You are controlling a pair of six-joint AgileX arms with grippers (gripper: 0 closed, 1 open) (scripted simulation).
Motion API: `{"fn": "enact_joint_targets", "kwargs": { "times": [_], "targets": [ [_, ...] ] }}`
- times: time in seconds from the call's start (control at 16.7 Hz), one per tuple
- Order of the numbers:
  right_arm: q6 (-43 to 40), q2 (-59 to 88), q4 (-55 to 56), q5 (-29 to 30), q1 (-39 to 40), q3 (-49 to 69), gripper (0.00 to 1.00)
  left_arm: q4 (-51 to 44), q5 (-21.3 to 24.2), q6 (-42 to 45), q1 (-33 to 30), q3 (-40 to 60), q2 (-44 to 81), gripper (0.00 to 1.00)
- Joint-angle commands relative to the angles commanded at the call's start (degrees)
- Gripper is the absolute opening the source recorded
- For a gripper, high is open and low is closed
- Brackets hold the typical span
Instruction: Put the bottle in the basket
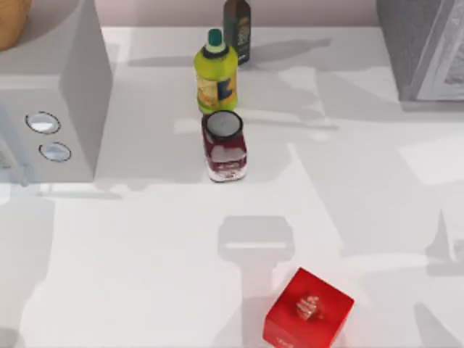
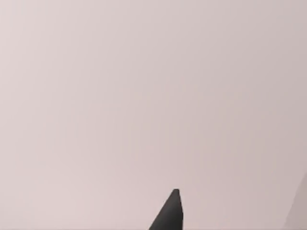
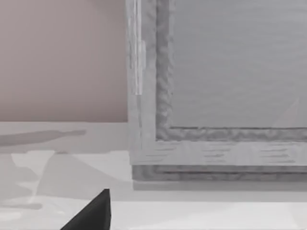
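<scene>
— Where's the small bright green soda bottle?

— I can't tell where it is. Near the table's middle stands a dark red glass jar with a pale lid [image 1: 224, 145]. Just beside it, at its twelve o'clock, is a yellow-green plastic bottle with a dark green cap [image 1: 216, 72]. A dark upright bottle [image 1: 237, 29] stands past that, at one o'clock.

— Anything closer to us?

— A bright red square box [image 1: 308, 310], at five o'clock from the jar and well apart from it. A pale grey box with two round dials [image 1: 72, 109] sits at nine o'clock, and a grey framed cabinet [image 3: 216, 96] at two.

— And the grippers?

— A dark tip of the left gripper [image 2: 170, 213] faces a blank wall, while a tip of the right gripper [image 3: 93, 213] faces the cabinet. I can't tell if either is spread or pressed together.
</scene>
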Motion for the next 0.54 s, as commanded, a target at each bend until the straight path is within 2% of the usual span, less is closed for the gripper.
{"fn": "enact_joint_targets", "kwargs": {
  "times": [0.18,0.54],
  "targets": [
    [0.0,0.0,0.0,0.0,0.0,0.0,1.0,0.0,0.0,0.0,0.0,0.0,0.0,0.98],
    [0.0,0.0,0.0,0.0,0.0,0.0,1.0,0.0,0.0,0.0,0.0,0.0,0.0,1.0]
  ]
}}
